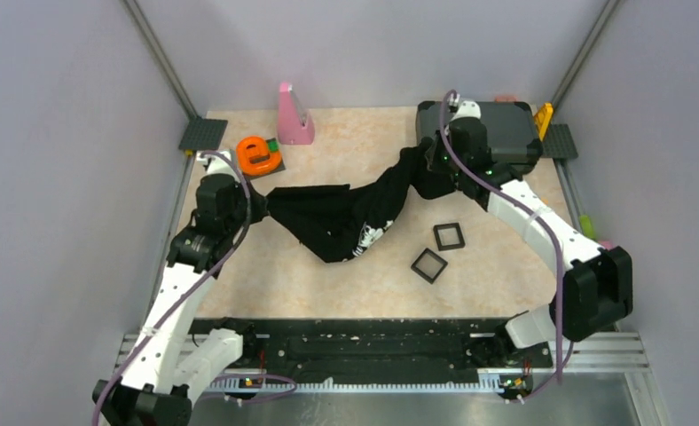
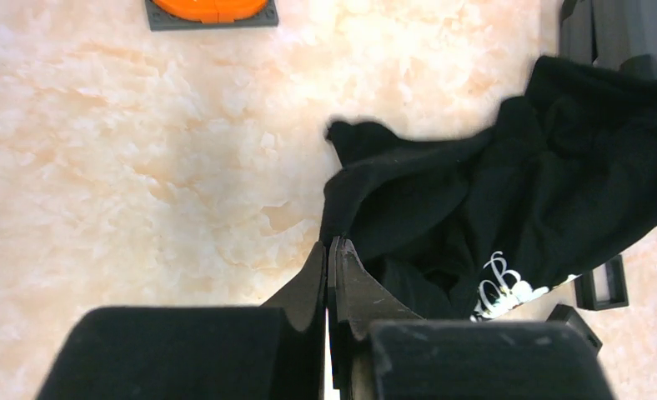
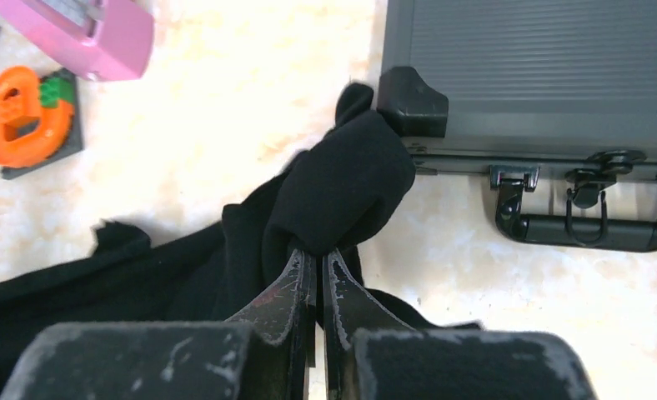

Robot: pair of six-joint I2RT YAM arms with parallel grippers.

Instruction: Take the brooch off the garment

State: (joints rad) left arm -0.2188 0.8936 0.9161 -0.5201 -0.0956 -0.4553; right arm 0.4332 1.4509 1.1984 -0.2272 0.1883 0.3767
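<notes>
Top view: garment [image 1: 346, 213] strung between left end effector [image 1: 259, 206] and right end effector [image 1: 428, 169], above desk [image 1: 328, 284]. Left wrist: clamped shut on cloth edge; white script lettering [image 2: 502, 287] unreadable. Right wrist: pinched shut on bunched fold, beside dark case [image 3: 542, 75]. Brooch not spotted.

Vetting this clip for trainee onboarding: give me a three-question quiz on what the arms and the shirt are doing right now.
1. How many small black square frames lie on the table?
2. What is the right pincer shut on? A) a square frame B) the garment C) the dark grey case
3. True or false: the left pincer stands wide open.
Key: 1 two. 2 B, with the cloth bunched beside the dark grey case. 3 false; it is shut on the garment's edge.
</notes>
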